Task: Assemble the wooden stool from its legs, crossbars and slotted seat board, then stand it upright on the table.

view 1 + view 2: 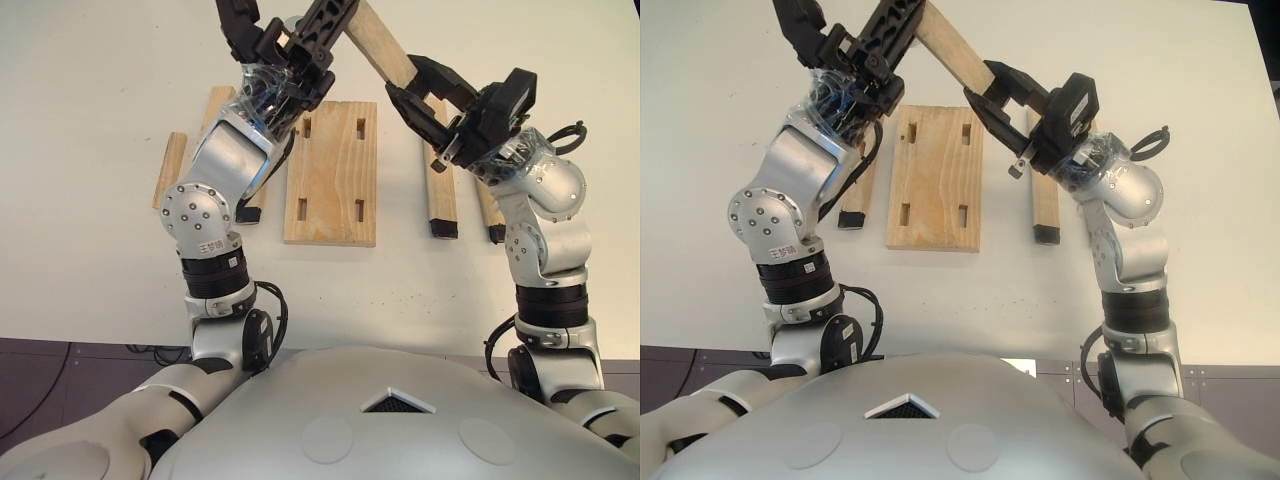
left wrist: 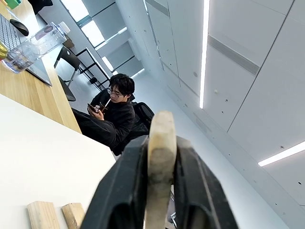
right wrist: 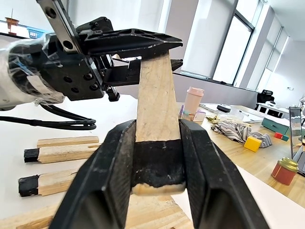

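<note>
One pale wooden leg (image 1: pixel 385 50) hangs tilted above the white table (image 1: pixel 80 250), left gripper (image 1: pixel 325 25) clamping its upper end, right gripper (image 1: pixel 410 85) its lower. The right wrist view reveals the black cap (image 3: pixel 157 164) pinched there. The slotted rectangular wooden seat board (image 1: pixel 330 190) lies flat mid-table.

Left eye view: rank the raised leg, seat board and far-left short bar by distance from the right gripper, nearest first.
1. The raised leg: clamped in the right gripper, held up in the air.
2. The seat board: lying flat at centre, just to the gripper's left.
3. The short bar: lying flat, far left of all the parts.
</note>
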Controlling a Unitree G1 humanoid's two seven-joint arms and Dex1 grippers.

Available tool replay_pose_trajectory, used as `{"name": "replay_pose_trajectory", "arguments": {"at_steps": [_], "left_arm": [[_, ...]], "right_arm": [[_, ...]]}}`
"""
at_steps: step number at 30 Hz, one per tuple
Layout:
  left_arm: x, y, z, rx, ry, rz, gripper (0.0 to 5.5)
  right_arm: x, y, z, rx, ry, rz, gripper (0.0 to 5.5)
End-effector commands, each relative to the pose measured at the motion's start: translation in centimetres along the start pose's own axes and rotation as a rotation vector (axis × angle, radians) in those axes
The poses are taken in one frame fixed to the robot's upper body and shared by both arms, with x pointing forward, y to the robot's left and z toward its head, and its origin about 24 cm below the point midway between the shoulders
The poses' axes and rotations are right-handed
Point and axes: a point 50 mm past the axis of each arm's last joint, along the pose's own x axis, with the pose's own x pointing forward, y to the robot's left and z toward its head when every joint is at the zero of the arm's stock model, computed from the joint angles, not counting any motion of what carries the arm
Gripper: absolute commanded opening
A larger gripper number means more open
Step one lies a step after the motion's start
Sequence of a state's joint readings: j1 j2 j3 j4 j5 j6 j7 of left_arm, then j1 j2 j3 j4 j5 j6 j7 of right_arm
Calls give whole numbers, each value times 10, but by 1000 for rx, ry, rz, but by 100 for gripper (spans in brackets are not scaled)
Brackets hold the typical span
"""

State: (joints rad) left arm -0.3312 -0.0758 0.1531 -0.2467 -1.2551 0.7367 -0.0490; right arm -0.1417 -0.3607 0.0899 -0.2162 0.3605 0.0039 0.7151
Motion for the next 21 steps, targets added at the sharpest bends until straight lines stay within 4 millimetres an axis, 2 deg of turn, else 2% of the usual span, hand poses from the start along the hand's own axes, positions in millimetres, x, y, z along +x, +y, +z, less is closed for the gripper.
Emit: {"name": "replay_pose_trajectory", "arguments": {"at_steps": [1, 2, 4, 6, 9, 12, 16, 19, 21], "left_arm": [[5, -8, 2, 30, 8, -31, 42], [5, -8, 2, 37, 5, -28, 42], [4, -3, 5, 98, -16, 17, 38], [1, 11, 8, 201, -29, 109, 38], [-16, 29, 20, 401, -66, 225, 38], [-48, 45, 45, 653, -120, 354, 38], [-100, 60, 81, 891, -213, 574, 38], [-128, 77, 89, 986, -212, 692, 38], [-137, 88, 87, 998, -210, 725, 38]], "right_arm": [[4, 1, -1, 14, 4, 0, 132], [4, 2, -3, 28, 16, 12, 169], [2, 2, -10, 45, 55, 22, 197], [-4, -4, -20, 38, 115, -36, 235], [-17, -18, -38, 8, 219, -154, 285], [-30, -25, -49, -15, 285, -236, 288], [-36, -24, -55, -17, 301, -281, 288], [-37, -21, -57, -18, 306, -276, 288], [-36, -21, -58, -20, 307, -266, 288]]}}
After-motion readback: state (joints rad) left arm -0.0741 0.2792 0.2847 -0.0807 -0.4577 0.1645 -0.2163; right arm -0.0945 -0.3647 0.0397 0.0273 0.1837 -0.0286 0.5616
